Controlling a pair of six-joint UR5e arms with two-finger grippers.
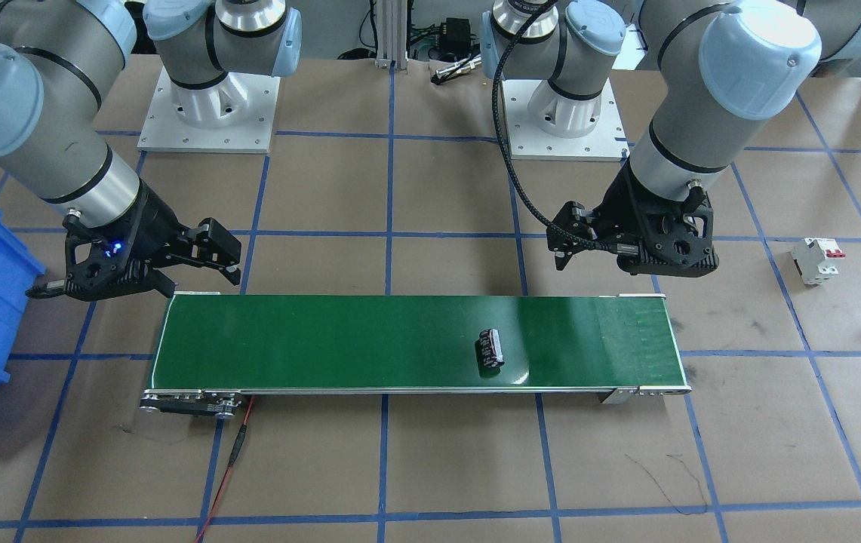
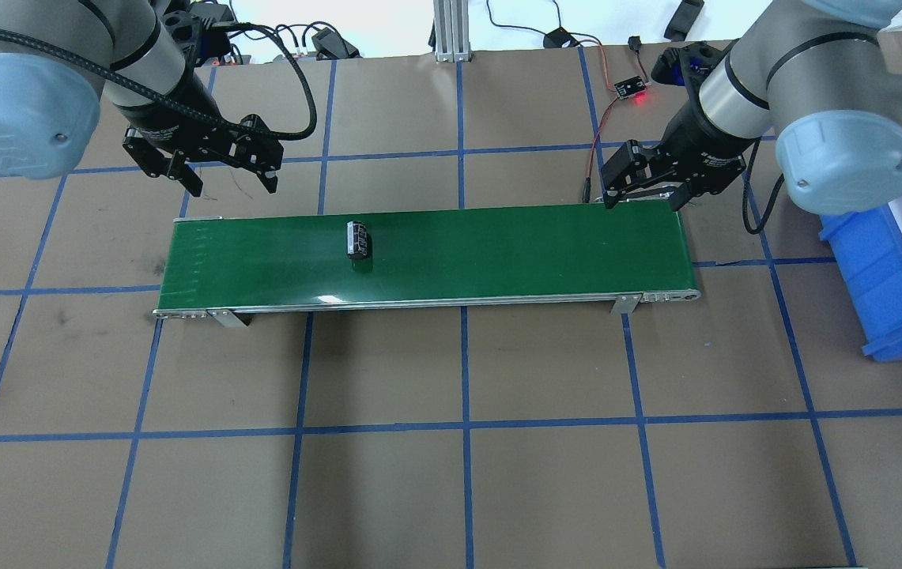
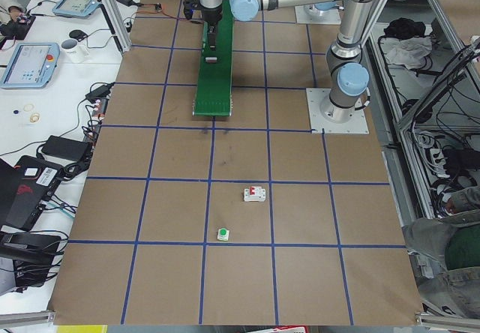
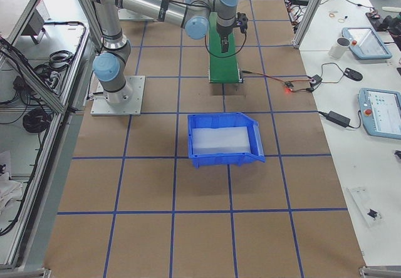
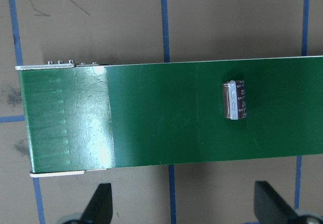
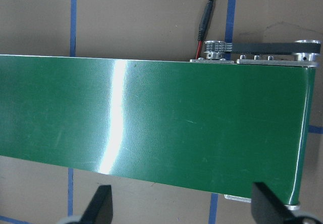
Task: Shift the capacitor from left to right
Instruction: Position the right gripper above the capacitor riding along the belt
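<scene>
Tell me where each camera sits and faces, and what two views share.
Front-facing: across the table, facing the robot; both arms, left pincer on view's right.
Overhead: behind the robot, looking forward and down; both arms, right pincer on view's right.
Exterior left: table's left end; circuit breaker near, arms beyond.
Exterior right: table's right end; blue bin near, arms beyond.
Left wrist: down on the belt; own fingertips at bottom.
Right wrist: belt's other end; own fingertips.
Shared: front-facing, overhead, left wrist show the capacitor.
</scene>
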